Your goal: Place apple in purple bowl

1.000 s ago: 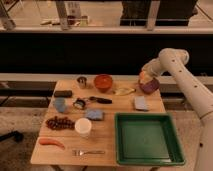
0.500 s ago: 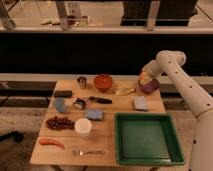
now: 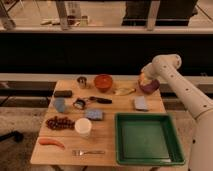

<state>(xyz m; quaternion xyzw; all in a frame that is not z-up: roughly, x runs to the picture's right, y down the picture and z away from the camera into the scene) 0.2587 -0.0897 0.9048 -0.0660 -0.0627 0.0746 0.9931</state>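
Nearly done: small round orange-yellow apple [image 3: 143,78] at the gripper [image 3: 145,82], right above the small dark purple bowl [image 3: 151,89]; grip state can't be told, release probably left.

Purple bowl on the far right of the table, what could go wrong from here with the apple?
The gripper hangs over the purple bowl, with the apple near the bowl's left rim. Released off-centre, the apple might bounce out and roll toward the pale yellow item. The bowl also sits near the back right corner of the table, so a bump from the gripper could push it off.
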